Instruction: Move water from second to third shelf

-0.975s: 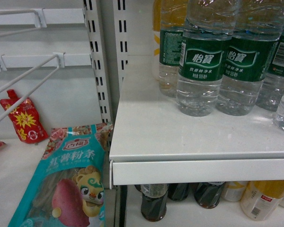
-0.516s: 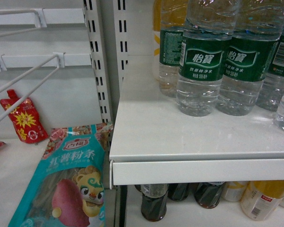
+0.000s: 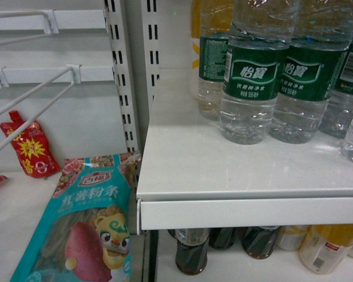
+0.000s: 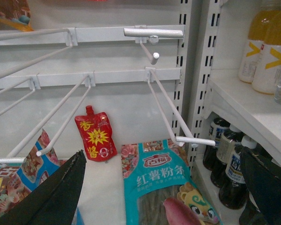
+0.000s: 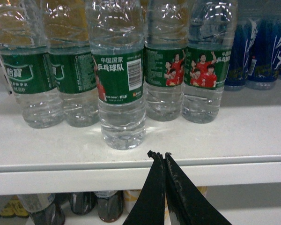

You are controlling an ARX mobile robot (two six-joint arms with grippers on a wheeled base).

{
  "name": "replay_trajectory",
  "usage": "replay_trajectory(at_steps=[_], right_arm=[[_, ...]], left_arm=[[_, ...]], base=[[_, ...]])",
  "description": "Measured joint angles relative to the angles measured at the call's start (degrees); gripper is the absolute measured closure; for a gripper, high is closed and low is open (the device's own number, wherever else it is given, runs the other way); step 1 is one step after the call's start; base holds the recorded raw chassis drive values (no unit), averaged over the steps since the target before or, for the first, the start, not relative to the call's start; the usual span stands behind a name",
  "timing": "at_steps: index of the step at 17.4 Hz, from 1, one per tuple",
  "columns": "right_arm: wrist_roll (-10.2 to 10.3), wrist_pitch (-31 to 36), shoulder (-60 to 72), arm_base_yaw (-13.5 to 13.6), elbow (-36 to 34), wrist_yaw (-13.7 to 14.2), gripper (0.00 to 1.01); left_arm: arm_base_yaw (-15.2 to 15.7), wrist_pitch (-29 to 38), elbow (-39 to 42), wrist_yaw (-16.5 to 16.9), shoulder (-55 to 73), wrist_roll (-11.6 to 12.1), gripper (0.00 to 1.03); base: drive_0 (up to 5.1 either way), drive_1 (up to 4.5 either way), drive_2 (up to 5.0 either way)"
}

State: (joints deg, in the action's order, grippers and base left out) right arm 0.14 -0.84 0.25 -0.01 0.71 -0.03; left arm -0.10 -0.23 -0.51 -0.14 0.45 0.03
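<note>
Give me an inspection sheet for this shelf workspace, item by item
Surface: white shelf holding a row of bottles, its front strip bare.
Job's things: water bottle standing upright ahead of its row, nearest the shelf edge.
Clutter: dark cola bottles on the shelf below; noodle packet and red pouch in the left bay.
Grippers: left gripper open, holding nothing, facing the hook bay; right gripper shut, empty, just above the shelf edge in front of the water bottle.
Cables: nothing seen.
Surroundings: white wire hooks, slotted uprights.
</note>
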Motion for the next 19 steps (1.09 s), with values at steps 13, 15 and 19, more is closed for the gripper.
replay_trajectory(at_steps=[13,15,19], right_arm=[[0.0,0.6,0.0,0.0,0.0,0.0,0.05],[0.0,0.6,0.0,0.0,0.0,0.0,0.03],[0.0,0.6,0.0,0.0,0.0,0.0,0.03]], left_arm=[[0.0,0.0,0.0,0.1,0.0,0.0,0.05],[0.0,0.0,0.0,0.1,0.0,0.0,0.05],[0.0,0.0,0.0,0.1,0.0,0.0,0.05]], base=[[0.0,0.00,0.0],[0.0,0.00,0.0],[0.0,0.00,0.0]])
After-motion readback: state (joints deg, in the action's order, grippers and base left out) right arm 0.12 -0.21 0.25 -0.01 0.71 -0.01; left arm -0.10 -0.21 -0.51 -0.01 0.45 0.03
